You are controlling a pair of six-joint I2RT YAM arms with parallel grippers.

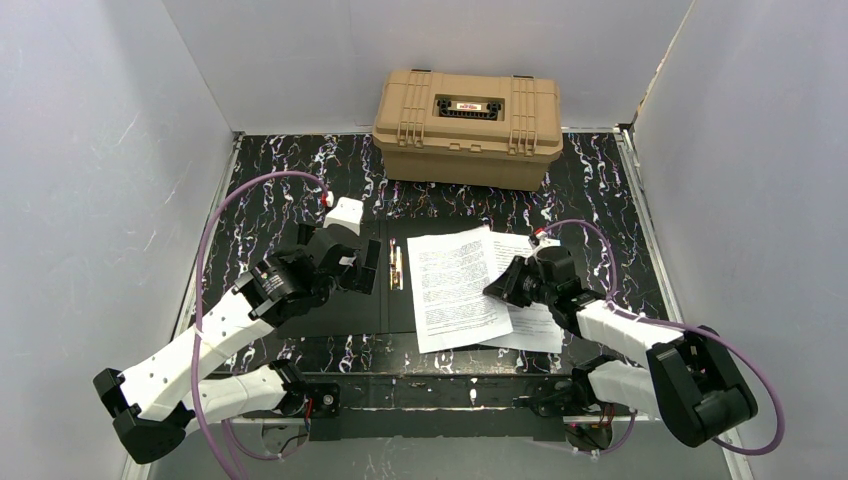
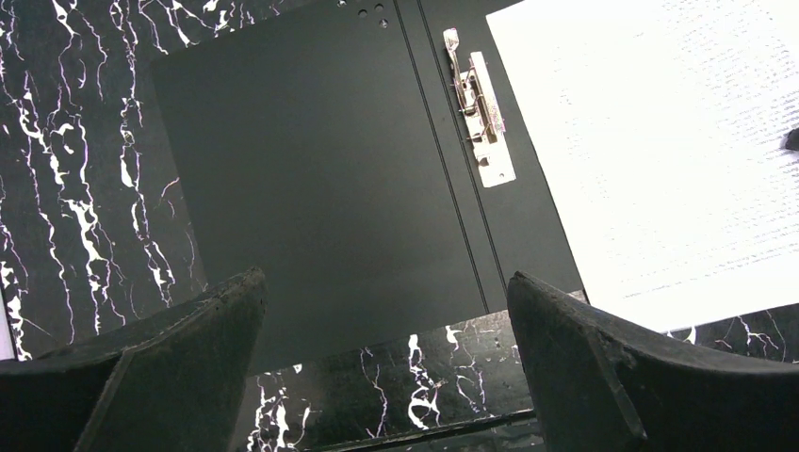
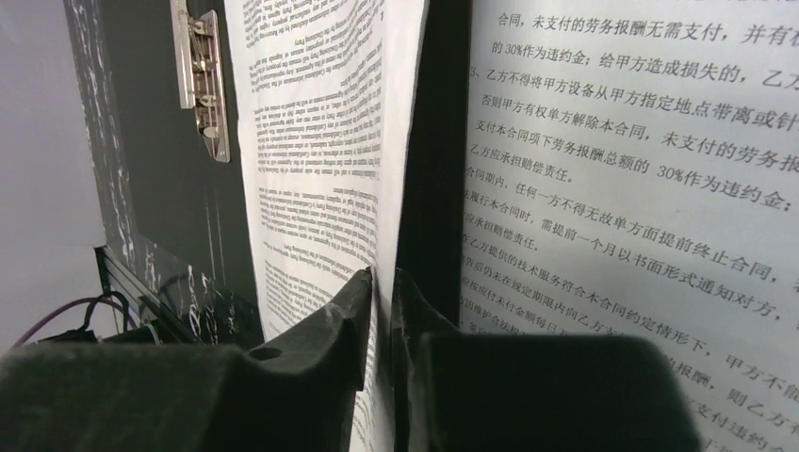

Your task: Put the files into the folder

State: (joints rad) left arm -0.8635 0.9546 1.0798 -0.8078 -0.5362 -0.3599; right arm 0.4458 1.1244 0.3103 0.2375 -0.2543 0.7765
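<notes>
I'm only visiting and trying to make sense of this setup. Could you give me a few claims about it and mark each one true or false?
1. The folder lies open with its black inside facing up. True.
2. The left gripper holds a sheet. False: it is wide open and empty, above the folder's left half.
3. The edge of one of the files lies between the right gripper's fingers. True.
4. The tan case has its lid raised. False: the lid is down, and the case sits at the far side, behind the folder.
5. A metal clip sits by the folder's spine. True.
</notes>
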